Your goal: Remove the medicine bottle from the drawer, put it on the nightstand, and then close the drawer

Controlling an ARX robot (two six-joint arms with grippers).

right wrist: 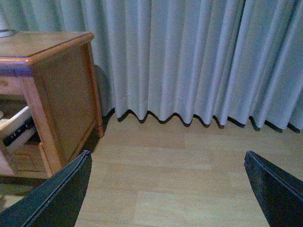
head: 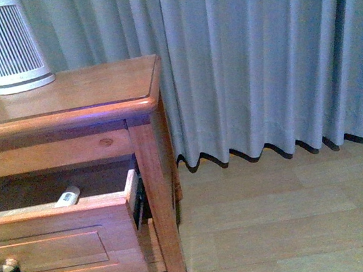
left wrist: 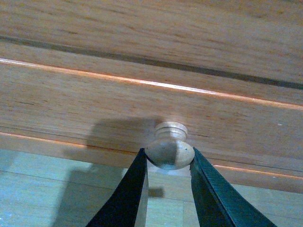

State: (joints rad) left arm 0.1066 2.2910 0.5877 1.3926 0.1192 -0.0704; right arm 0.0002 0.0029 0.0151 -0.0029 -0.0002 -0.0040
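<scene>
L gripper [left wrist: 169, 155] clamps knob [left wrist: 170, 142], ribbed device [head: 7, 44] atop nightstand [head: 92, 88]

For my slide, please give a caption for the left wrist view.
Left pincer gripping the round wooden knob on the panelled front of the drawer.

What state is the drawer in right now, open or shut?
Open. The drawer is pulled out from the nightstand, the medicine bottle lies visible inside, and the left gripper clasps its knob.
</scene>
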